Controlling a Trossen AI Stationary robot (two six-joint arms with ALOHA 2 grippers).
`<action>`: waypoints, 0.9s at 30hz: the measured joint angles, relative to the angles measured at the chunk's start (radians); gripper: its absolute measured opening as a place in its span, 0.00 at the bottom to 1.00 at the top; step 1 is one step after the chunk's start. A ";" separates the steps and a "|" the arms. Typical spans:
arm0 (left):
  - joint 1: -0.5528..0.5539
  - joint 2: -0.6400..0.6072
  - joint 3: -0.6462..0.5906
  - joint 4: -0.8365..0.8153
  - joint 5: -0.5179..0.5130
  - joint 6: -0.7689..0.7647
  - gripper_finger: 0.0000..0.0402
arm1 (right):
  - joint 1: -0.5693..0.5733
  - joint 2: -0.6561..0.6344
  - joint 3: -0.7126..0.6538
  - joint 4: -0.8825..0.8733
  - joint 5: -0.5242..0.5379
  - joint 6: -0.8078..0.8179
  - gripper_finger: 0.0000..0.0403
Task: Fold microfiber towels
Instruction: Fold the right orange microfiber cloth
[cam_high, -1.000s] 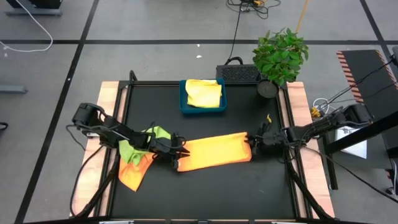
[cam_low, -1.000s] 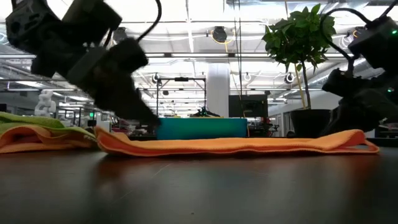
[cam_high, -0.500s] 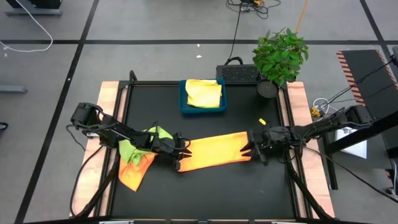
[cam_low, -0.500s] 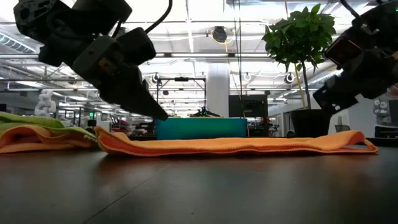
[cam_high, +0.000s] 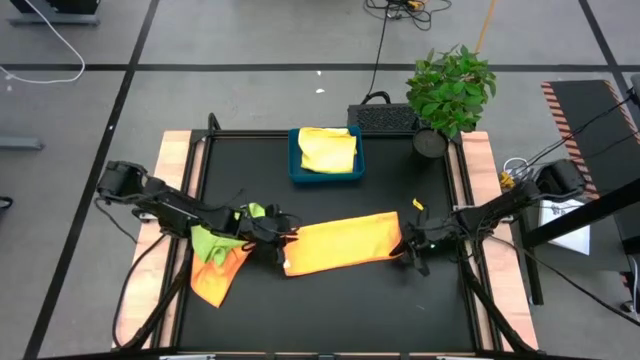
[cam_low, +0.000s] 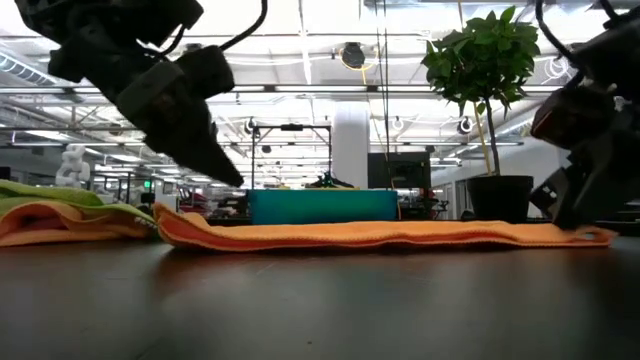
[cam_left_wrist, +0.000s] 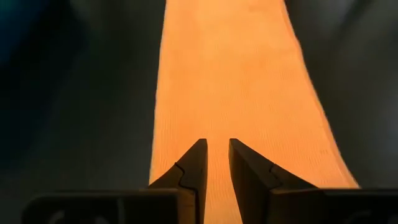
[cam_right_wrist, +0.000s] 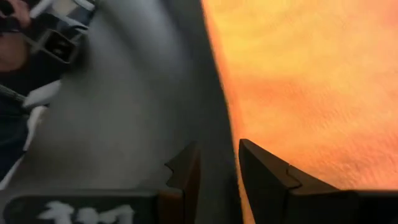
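Black table top (cam_high: 330, 300) with wood side rails, grey floor around it. Far left of the high view: a bunched lime green towel (cam_high: 212, 238) lying on an orange towel (cam_high: 214, 278), left arm passing over them. Left gripper (cam_high: 283, 244) hovers at the left end of the folded orange towel (cam_high: 340, 244) in frame centre; fingers (cam_left_wrist: 193, 171) slightly parted, nothing between them. Above centre: blue tray (cam_high: 326, 175) holding a yellow towel (cam_high: 327, 149). Right gripper (cam_high: 408, 248) sits at the long towel's right end, jaws narrowly apart over its edge, nothing clamped. Upper right: potted plant (cam_high: 450, 90).
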 joint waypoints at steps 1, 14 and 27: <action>0.004 0.000 0.000 -0.018 0.002 -0.003 0.17 | 0.000 0.014 0.001 0.000 0.004 0.004 0.26; -0.028 0.171 0.000 0.092 0.263 -0.125 0.17 | -0.097 0.063 0.005 -0.107 0.126 0.119 0.26; -0.115 0.227 0.163 0.033 0.379 -0.019 0.17 | -0.217 -0.052 0.001 -0.142 -0.135 0.012 0.26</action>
